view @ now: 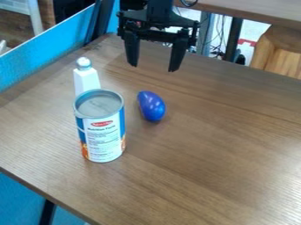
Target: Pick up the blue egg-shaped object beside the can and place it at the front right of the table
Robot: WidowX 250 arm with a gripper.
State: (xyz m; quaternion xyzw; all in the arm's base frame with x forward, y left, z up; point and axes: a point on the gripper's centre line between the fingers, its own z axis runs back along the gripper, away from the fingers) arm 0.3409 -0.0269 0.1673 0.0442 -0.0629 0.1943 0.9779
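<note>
In the camera view, the pincer (153,68) is seen at 12 o'clock, hung from the black arm (159,9) with both of its fingers pointed downward. The two fingers are parted and nothing is held between them, so the pincer is judged to be released. By this downward hang, its tips are kept over the surface (217,149) and apart from everything that is set on it.

Nearest to the pincer, a smooth blue-violet object (152,107) is found near the centre of the view, at 6 o'clock from the fingertips. It is laid on its side, probably because its rounded, elongated body offers no flat end to be stood on; one end is turned toward 11 o'clock and the fuller end toward 5 o'clock.

At 8 o'clock from that object, a tall can (103,138) is stood upright, seemingly steadied by a flat base. Its lid is faced upward, and a white printed panel is turned toward the camera. Beyond the can, toward 11 o'clock from it, a white bottle (87,80) with a rounded silvery cap is also kept upright. Its lower part is hidden by the can, so whether the two are touched together cannot be told.
</note>
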